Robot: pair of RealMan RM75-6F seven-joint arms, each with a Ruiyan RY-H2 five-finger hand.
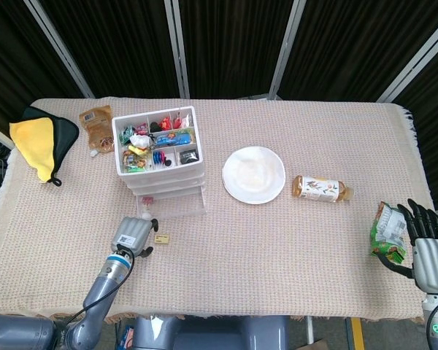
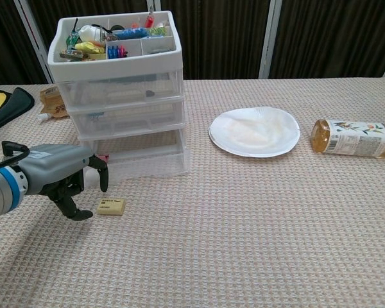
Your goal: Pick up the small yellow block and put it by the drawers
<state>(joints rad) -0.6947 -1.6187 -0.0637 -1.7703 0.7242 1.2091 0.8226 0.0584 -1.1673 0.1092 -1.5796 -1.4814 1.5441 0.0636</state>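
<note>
The small yellow block (image 1: 160, 238) (image 2: 111, 206) lies flat on the tablecloth just in front of the white drawer unit (image 1: 165, 191) (image 2: 132, 109). My left hand (image 1: 133, 235) (image 2: 61, 178) hovers low just left of the block, fingers curled downward and apart, holding nothing; a fingertip sits close beside the block. My right hand (image 1: 426, 246) hovers over the table's right edge with fingers spread, empty, next to a green snack bag (image 1: 387, 233). The chest view does not show the right hand.
A white paper plate (image 1: 253, 174) (image 2: 254, 131) and a lying tea bottle (image 1: 321, 189) (image 2: 353, 137) sit right of the drawers. A yellow-and-black cloth (image 1: 38, 141) and a brown packet (image 1: 97, 127) lie at the back left.
</note>
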